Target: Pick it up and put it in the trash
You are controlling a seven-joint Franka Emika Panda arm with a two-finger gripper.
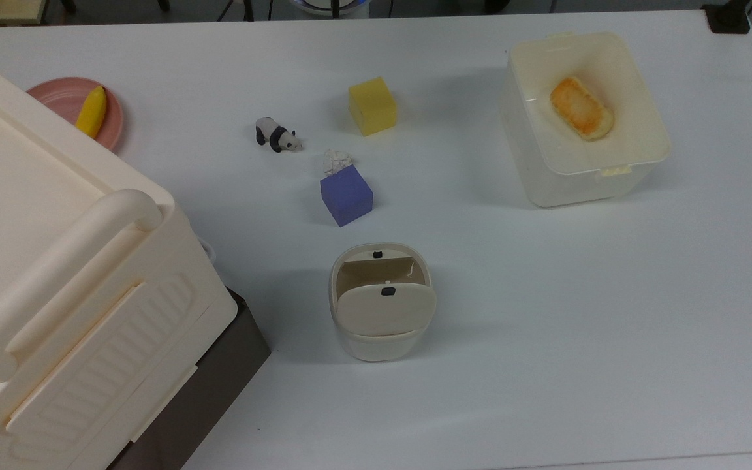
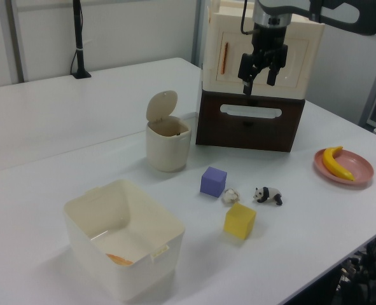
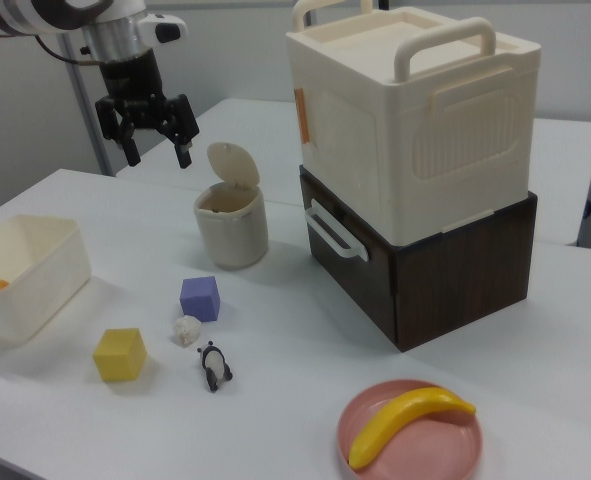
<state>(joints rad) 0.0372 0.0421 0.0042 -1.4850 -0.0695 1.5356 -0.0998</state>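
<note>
The small crumpled white paper wad [image 1: 336,160] [image 2: 230,196] [image 3: 186,329] lies on the white table, touching the blue cube [image 1: 346,194] [image 2: 213,182] [image 3: 200,297]. The trash, a cream rounded bin [image 1: 380,303] [image 2: 168,143] [image 3: 231,223], stands with its flap lid tipped up. My gripper [image 2: 257,81] [image 3: 159,149] hangs open and empty high above the table, well away from the wad. In the right view it is up and to the left of the bin.
A yellow cube [image 1: 372,106] and a panda figurine [image 1: 277,135] sit near the wad. A cream open box [image 1: 586,117] holds bread. A big cream handled case on a dark brown box [image 3: 417,170] stands beside the bin. A pink plate with a banana [image 3: 411,428] lies beyond.
</note>
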